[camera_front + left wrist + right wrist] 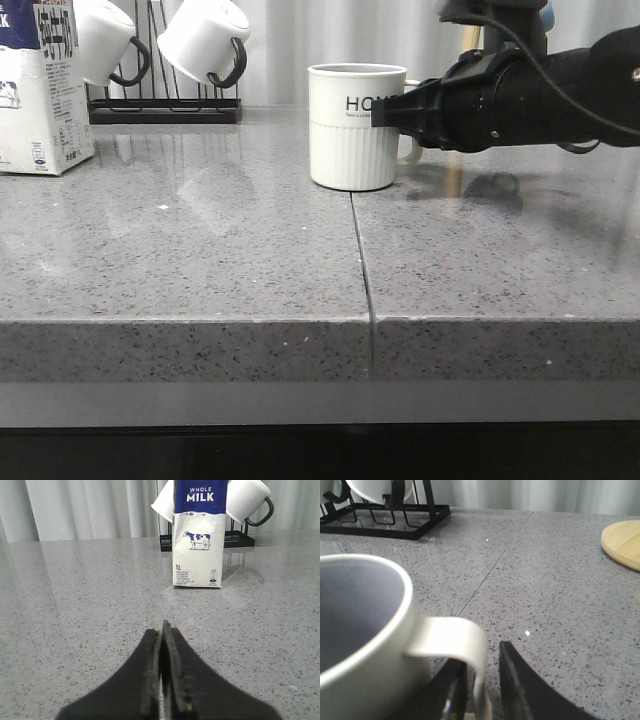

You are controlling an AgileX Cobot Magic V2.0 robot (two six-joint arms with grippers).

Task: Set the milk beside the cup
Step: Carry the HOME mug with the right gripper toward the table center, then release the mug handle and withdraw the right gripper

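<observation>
The milk [40, 90], a white carton with a dark blue top, stands at the far left of the grey counter. It shows upright ahead of the left gripper in the left wrist view [198, 540], a good way off. The cup [350, 130], a ribbed cream mug with black lettering, stands near the middle back. My right gripper [385, 112] reaches in from the right at the cup's handle side. In the right wrist view the fingers [480, 655] straddle the handle [455, 640] with small gaps. My left gripper [161, 630] is shut and empty, low over the counter.
A black mug rack [165, 110] with plain white, black-handled mugs [205, 40] stands at the back left, just behind the milk. A wooden mug stand with a round base stands at the right. A seam [362, 270] runs through the counter in front of the cup.
</observation>
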